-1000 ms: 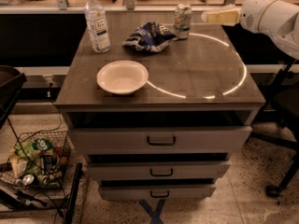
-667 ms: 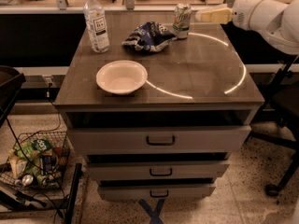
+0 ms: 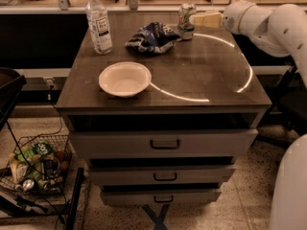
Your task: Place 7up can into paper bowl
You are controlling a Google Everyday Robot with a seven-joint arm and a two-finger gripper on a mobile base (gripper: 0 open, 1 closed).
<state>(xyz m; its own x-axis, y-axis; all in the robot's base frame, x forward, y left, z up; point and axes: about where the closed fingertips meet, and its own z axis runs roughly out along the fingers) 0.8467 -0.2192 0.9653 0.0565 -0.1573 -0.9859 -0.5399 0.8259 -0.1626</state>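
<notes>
The 7up can [image 3: 185, 22] stands upright at the far edge of the dark table top, right of centre. My gripper [image 3: 195, 19] reaches in from the right at the can's height, its tip right at the can's right side. The paper bowl [image 3: 124, 78] sits empty on the left front part of the table, well apart from the can and the gripper.
A crumpled dark blue-and-white snack bag [image 3: 152, 37] lies just left of the can. A clear water bottle [image 3: 99, 22] stands at the back left. The table [image 3: 216, 85] has drawers below. A wire basket of items [image 3: 36, 169] is on the floor at left.
My gripper has moved left along the table's far edge, from a short gap right of the can up to the can's side. The can, bowl, bag and bottle have not moved.
</notes>
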